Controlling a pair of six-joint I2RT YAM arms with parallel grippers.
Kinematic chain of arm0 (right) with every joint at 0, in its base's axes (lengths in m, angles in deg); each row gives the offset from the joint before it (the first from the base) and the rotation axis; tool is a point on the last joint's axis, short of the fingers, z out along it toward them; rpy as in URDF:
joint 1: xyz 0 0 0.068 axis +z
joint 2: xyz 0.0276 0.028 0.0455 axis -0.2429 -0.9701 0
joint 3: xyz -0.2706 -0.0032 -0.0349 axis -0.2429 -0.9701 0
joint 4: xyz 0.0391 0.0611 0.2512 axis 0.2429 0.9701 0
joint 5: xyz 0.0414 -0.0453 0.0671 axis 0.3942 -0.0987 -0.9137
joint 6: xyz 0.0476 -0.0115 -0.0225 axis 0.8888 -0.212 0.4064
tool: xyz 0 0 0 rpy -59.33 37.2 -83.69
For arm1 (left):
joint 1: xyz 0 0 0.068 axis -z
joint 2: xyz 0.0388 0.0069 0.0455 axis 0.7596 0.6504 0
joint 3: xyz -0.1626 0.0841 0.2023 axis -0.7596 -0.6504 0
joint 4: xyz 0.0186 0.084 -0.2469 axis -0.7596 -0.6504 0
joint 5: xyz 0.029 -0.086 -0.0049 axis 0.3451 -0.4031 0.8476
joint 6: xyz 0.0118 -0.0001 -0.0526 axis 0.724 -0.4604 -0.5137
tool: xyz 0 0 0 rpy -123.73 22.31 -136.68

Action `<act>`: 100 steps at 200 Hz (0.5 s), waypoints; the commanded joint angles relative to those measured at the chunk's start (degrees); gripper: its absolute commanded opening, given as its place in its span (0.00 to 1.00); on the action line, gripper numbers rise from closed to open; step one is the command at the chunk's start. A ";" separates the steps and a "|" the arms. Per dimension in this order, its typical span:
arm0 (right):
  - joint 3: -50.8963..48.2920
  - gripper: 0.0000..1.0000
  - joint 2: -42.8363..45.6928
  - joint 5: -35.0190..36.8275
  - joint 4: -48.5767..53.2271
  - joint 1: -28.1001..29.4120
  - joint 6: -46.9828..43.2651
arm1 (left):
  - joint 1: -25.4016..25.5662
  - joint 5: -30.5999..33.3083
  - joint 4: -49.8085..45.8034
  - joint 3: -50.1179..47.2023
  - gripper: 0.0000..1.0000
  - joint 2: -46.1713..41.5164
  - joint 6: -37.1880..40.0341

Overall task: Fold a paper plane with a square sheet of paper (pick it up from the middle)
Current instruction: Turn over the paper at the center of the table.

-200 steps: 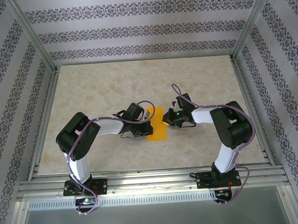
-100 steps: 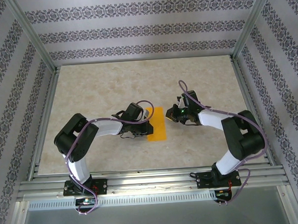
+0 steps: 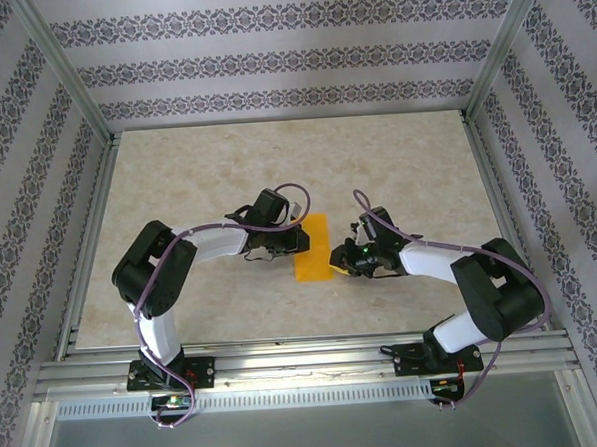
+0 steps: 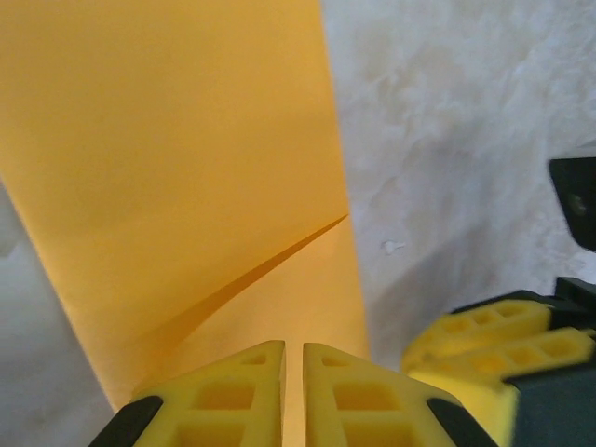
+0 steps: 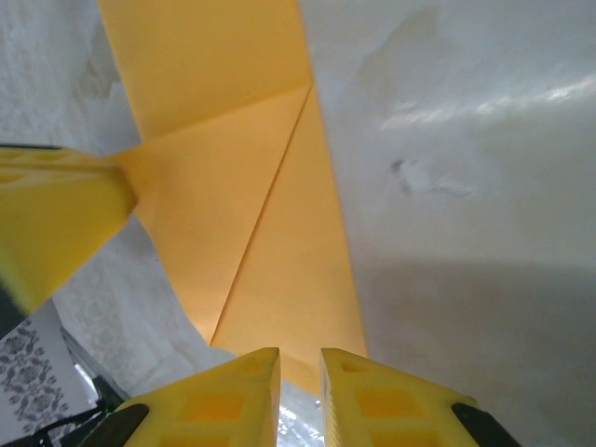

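Note:
The square sheet of paper [image 3: 311, 251], bright orange, lies on the table folded into a narrow strip. A diagonal crease crosses it in the left wrist view [image 4: 186, 140], and folded flaps meet on it in the right wrist view [image 5: 251, 186]. My left gripper [image 3: 302, 239] sits at the strip's left edge, low over the paper [image 4: 293, 349], all but shut with only a thin slit. My right gripper [image 3: 335, 261] is at the near right corner [image 5: 300, 356], its jaws slightly apart and nothing between them. The left fingers [image 5: 56, 200] are just above the paper's edge.
The marbled beige table [image 3: 196, 169] is bounded by aluminium rails [image 3: 285, 354] in front and at the sides, with patterned walls behind. The two grippers stand close together across the strip, and the right gripper's yellow fingers [image 4: 484, 321] show beside the left one.
The right gripper pulled away to the right, then came back at the strip's near right corner, with its jaws parted a little. The left gripper shifted slightly farther along the left edge.

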 commanded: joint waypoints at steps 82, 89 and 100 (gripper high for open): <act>2.70 0.24 0.12 5.29 8.40 3.66 1.73 | -0.97 1.12 -6.25 -0.18 0.11 2.54 4.77; 2.87 0.24 -0.07 5.31 8.68 3.72 1.50 | -0.97 0.96 -6.18 -0.30 0.11 2.68 4.74; 3.14 0.25 -0.49 5.07 8.90 3.73 1.30 | -0.97 0.78 -6.35 -0.18 0.11 3.05 4.91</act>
